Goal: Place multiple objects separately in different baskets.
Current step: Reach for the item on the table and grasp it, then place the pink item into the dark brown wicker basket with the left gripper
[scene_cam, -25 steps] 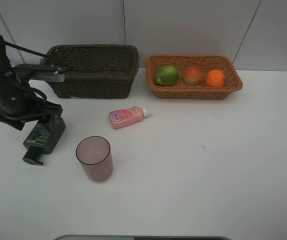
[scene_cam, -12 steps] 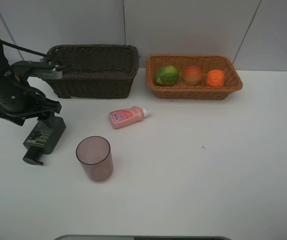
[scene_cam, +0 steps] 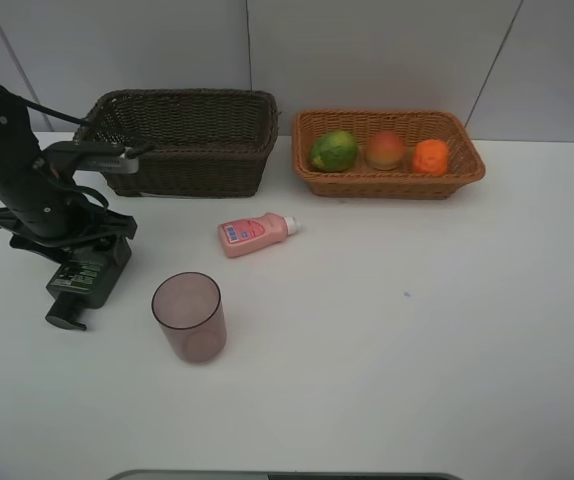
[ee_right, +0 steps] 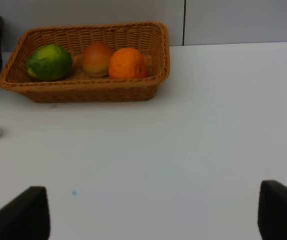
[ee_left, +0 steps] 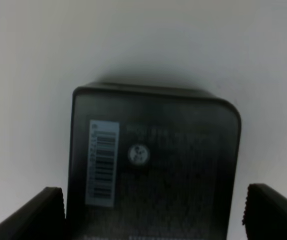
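The green fruit (scene_cam: 334,150), the peach (scene_cam: 386,149) and the orange (scene_cam: 430,156) are gathered in the tan basket (scene_cam: 387,186) at the upper right, so the fruit is judged sorted. The dark basket (scene_cam: 187,172) at the upper left is presumably meant for what lies on the table (scene_cam: 417,330): the pink bottle (scene_cam: 252,234) at the centre, the cup (scene_cam: 188,316) lower left of it, and the green pump bottle (scene_cam: 79,288) laid flat at the left edge.

The left gripper (ee_left: 153,212) is poised over that bottle, jaws spread wide on either side of its body with nothing clasped; a grasp is apparently being prepared. The right gripper (ee_right: 151,215) is held wide and empty above bare table.

In the high view the bottle's base end is covered by the arm, and the right arm is not seen. The pump end is cut off in the left wrist view. The dark basket's floor is masked by its front wall.
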Robot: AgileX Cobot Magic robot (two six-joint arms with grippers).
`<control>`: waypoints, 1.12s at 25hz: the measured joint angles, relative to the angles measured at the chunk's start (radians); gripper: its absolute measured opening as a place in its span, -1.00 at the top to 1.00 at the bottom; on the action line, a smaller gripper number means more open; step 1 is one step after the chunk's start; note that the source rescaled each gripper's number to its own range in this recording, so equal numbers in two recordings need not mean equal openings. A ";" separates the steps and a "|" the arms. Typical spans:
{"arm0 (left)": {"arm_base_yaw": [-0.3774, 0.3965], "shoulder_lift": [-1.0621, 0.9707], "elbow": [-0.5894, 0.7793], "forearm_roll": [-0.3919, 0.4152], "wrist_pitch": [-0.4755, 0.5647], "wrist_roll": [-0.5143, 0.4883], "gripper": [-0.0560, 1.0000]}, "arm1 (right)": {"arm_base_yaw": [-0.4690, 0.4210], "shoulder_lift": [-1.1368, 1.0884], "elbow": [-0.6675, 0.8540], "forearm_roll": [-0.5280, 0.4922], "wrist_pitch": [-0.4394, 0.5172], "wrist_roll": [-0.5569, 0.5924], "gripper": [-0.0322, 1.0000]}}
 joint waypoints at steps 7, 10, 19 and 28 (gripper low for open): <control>0.000 0.052 -0.001 0.001 -0.031 0.006 -0.85 | 0.000 0.000 0.000 0.000 0.000 0.000 -0.56; 0.000 0.084 -0.001 0.000 -0.042 0.008 -0.85 | 0.000 0.000 0.000 -0.001 0.000 0.000 -0.56; 0.001 0.093 -0.001 0.000 -0.054 0.008 -0.65 | 0.000 0.000 0.000 -0.001 -0.001 0.000 -0.56; 0.001 0.093 -0.001 0.000 -0.054 0.008 -0.65 | 0.000 0.000 0.000 -0.001 -0.001 0.000 -0.56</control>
